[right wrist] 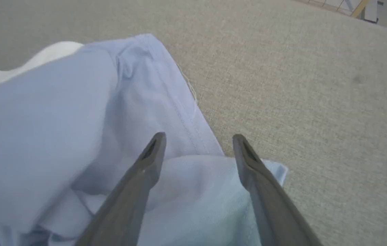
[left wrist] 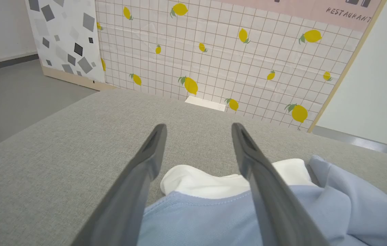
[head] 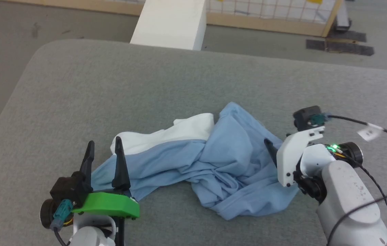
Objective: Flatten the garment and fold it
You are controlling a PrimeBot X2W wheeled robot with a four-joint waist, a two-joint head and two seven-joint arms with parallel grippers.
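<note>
At lower left of the head view, the left gripper point(head: 104, 140) is seen wide open, fingers spread and pointing up, nothing clamped. Its tips are placed at the left end of the garment point(head: 220, 160), by the blue hem just below the white inner fabric point(head: 179, 131). In the left wrist view, the left gripper point(left wrist: 198, 126) is shown with the garment point(left wrist: 196, 222) lying between and under the fingers, not pinched; contact cannot be told.

Mid-frame, the garment is laid crumpled and twisted on the grey cushion point(head: 111, 85), strung left to right between both grippers. A white box point(head: 171, 24) is seen beyond the cushion's far edge.

At right, one dark finger of the right gripper point(head: 273, 150) is visible beside its white mount, at the garment's right edge. In the right wrist view, the right gripper point(right wrist: 198, 136) is shown fully spread over a pale blue corner of the garment point(right wrist: 43, 119) near a stitched hem. Nothing is gripped.
</note>
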